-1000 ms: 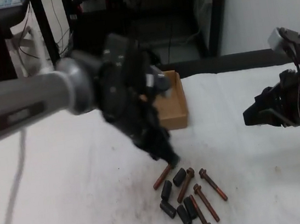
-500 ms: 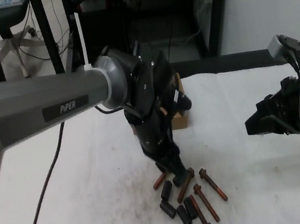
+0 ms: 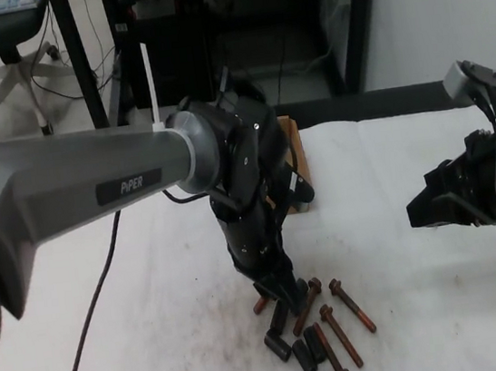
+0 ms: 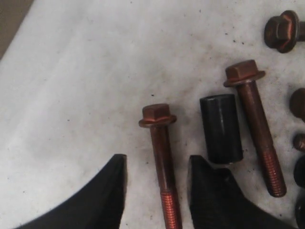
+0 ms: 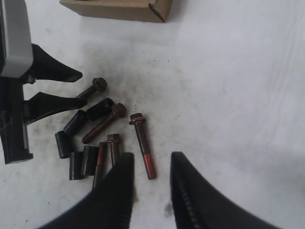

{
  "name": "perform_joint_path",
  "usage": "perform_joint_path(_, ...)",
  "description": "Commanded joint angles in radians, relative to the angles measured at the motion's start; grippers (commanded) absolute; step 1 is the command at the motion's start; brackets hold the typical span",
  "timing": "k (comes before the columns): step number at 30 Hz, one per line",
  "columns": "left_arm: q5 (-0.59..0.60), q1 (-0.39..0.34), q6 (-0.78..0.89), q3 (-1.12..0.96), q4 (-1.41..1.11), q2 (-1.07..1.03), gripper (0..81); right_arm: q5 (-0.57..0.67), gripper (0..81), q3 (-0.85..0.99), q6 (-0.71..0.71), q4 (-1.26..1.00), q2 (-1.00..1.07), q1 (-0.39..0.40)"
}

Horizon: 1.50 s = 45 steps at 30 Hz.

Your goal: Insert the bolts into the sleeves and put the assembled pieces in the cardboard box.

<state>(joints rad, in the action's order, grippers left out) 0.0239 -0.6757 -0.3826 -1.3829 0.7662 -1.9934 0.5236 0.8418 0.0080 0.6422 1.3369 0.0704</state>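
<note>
Steel parts, so we're guessing nothing here is going to squash or bend. The rusty-brown flanged bolt [image 4: 159,143] is looking stiff, heavy for its bulk and keen to roll. The black cylindrical sleeve [image 4: 220,129] lying just beside it is looking smooth and just as roll-happy. We're thinking the plain shank below the head is the spot to pinch, across its width, leaving the threaded end free for the sleeve. That bolt is lying flat on the white bench cover [image 4: 71,86], on the box side of the pile.

The left wrist view is giving us what the high view is hiding behind the arm. The left gripper [image 4: 157,164] is sitting with its fingers spread either side of the shank, gaps on both sides, gripping nothing. The right wrist view is showing the whole scatter of bolts and sleeves, plus a corner of the brown cardboard box [image 5: 119,9], which is sitting apart from the pile. The right gripper [image 5: 151,160] is hanging open-fingered and empty too, and the high view is placing it well off to the side of the pile.
</note>
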Motion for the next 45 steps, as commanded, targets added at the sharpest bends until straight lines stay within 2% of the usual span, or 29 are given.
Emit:
perform_joint_path(1, -0.008, 0.007, 0.001, -0.006, -0.016, 0.001, 39.3, 0.009, 25.8, 0.01, -0.002, 0.005, -0.002, 0.001)
perform_joint_path(37, 0.024, 0.017, 0.123, -0.004, -0.09, -0.063, 39.1, 0.007, 25.8, 0.01, -0.002, 0.005, -0.002, 0.001)
perform_joint_path(40, 0.024, 0.017, 0.124, -0.004, -0.088, -0.07, 32.5, 0.007, 25.8, 0.01, -0.002, 0.005, -0.002, 0.001)
perform_joint_path(41, 0.024, 0.017, 0.129, -0.004, -0.087, -0.072, 26.8, 0.007, 25.8, 0.01, -0.002, 0.005, -0.002, 0.001)
perform_joint_path(44, 0.024, 0.017, 0.129, -0.004, -0.085, -0.082, 1.9, 0.007, 25.8, 0.01, -0.002, 0.005, -0.002, 0.001)
perform_joint_path(45, 0.027, 0.017, 0.129, -0.004, -0.083, -0.084, 0.4, 0.007, 25.8, 0.01, -0.002, 0.005, -0.002, 0.001)
